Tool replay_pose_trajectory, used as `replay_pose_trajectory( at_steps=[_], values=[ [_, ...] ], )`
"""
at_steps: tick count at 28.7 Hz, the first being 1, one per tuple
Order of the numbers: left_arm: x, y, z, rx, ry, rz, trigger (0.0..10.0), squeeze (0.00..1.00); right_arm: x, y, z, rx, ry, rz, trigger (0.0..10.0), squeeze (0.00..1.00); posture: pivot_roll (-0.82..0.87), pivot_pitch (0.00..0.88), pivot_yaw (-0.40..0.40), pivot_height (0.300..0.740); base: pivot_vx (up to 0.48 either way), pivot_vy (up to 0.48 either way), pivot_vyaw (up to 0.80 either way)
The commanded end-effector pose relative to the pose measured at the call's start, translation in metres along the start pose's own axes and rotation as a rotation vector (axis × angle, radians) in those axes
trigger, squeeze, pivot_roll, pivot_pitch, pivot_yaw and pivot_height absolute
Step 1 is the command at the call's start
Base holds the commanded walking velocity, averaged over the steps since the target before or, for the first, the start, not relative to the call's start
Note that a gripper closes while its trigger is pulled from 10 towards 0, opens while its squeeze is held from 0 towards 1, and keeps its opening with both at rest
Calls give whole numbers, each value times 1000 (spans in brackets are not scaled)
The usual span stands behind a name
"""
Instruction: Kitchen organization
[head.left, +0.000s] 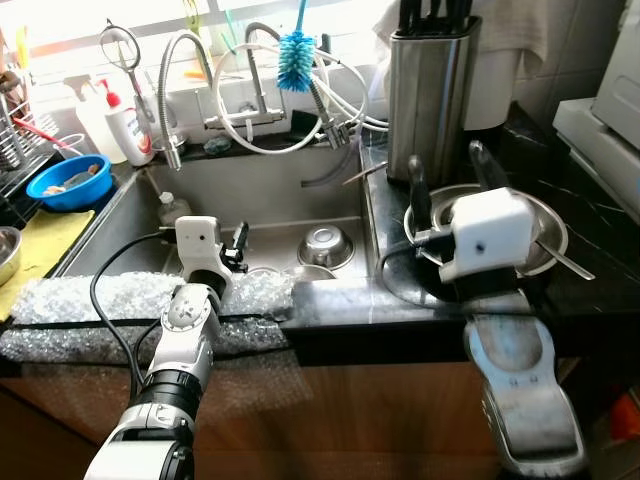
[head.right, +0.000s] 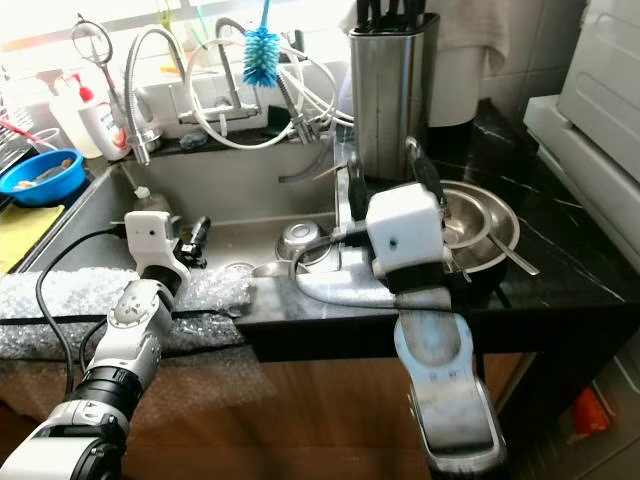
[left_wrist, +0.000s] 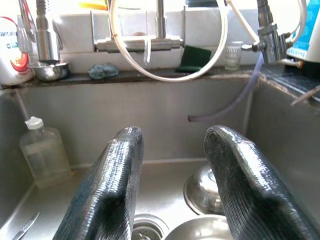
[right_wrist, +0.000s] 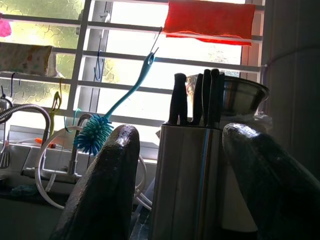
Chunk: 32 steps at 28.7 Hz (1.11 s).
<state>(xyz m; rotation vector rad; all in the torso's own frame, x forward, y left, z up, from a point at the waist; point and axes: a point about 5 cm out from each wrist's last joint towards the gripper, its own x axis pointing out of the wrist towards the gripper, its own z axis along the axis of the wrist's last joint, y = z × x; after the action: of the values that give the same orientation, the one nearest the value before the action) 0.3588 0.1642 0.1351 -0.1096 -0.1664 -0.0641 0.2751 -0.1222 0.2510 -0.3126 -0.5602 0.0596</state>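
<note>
A blue bowl (head.left: 68, 181) sits far left by the sink (head.left: 262, 205), where the left hand (left_wrist: 172, 185) hangs with fingers apart and empty; its wrist view shows a clear bottle (left_wrist: 44, 158) and a steel bowl (left_wrist: 205, 187) on the sink floor. Right of the sink, on the desk (head.left: 590, 290), the right hand (head.left: 447, 187) points up over a steel basin (head.left: 545, 232), fingers apart, holding nothing. Its wrist view shows the knife block (right_wrist: 184, 175), a blue brush (right_wrist: 95, 135) and a red cloth (right_wrist: 210, 20) at the window.

Right end effector (head.right: 382, 172), fingers apart, above a steel bowl (head.right: 488, 228) beside the knife block (head.right: 388, 85), perhaps touching.
</note>
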Motion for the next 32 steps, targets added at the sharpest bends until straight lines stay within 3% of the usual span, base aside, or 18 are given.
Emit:
replay_pose_trajectory(
  at_steps=[1,3,9,20,32],
  values=[
    [2,3,11,-39,-61,29,10000,0,4,4,-6,21,23,17,10000,0,-152,0,158,740,0,0,0],
    [3,-2,17,-72,-103,23,10000,0,10,7,-11,33,37,33,10000,0,-150,0,162,740,0,0,0],
    [3,-4,17,-56,-101,25,10000,0,25,16,-11,64,48,55,10000,0,-137,0,161,740,0,0,0],
    [3,0,21,-50,-103,39,10000,0,30,24,-13,83,59,83,10000,0,-120,0,154,740,0,0,0],
    [5,-1,23,-48,-100,33,10000,0,31,26,-14,96,66,88,10000,0,-115,0,156,740,0,268,0]
  ],
)
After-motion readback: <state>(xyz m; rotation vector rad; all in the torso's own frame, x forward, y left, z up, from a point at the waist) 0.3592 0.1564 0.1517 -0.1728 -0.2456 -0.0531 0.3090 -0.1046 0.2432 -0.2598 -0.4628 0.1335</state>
